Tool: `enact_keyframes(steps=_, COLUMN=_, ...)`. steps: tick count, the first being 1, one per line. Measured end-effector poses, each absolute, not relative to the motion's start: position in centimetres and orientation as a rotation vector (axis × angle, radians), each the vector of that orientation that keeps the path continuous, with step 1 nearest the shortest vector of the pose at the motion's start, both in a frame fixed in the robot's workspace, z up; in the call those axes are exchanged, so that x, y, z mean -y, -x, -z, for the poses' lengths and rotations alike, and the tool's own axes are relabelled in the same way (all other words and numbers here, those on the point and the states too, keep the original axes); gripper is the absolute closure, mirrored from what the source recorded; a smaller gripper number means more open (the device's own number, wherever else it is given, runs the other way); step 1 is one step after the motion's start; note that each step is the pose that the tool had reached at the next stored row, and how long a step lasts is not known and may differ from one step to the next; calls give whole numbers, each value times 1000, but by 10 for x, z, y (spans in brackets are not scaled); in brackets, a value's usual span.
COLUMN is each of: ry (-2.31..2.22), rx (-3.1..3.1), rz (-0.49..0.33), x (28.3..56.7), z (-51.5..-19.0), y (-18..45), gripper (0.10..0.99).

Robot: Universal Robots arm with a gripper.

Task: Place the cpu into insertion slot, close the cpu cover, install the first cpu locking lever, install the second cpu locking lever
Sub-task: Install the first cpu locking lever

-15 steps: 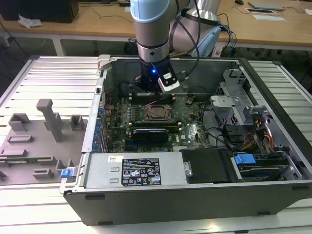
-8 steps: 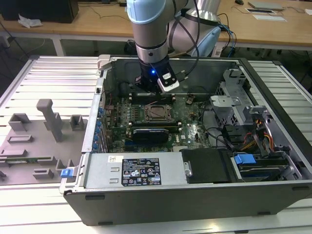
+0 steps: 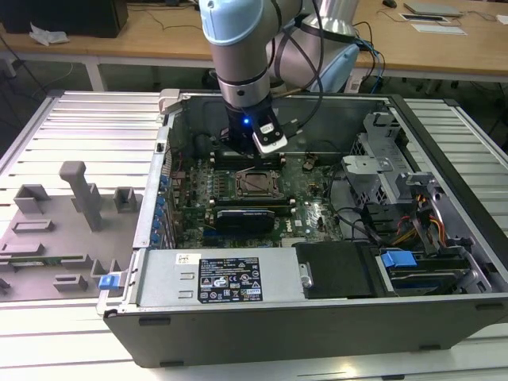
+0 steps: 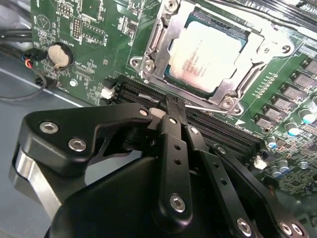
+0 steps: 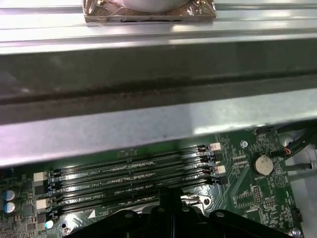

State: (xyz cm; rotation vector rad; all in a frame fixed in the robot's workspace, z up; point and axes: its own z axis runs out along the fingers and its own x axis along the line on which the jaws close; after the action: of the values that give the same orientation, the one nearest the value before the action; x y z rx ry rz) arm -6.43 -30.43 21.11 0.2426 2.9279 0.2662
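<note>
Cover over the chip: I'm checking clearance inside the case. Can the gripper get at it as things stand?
Probably yes. The gripper sits low over the memory slots, right beside the cover, which lies flat around the chip, and nothing stands between them in the second wrist view.

The computer case (image 3: 357, 325) is overlooked from above in the exterior view; its motherboard (image 4: 89, 29) is seen closely in both wrist views, memory slots (image 5: 133, 171) being shared.
</note>
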Motion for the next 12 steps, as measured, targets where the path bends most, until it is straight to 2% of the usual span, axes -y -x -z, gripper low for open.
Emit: enact_keyframes(steps=12, ry=-351, rx=-2911, rz=-252, x=301, z=-207, y=66, gripper=980)
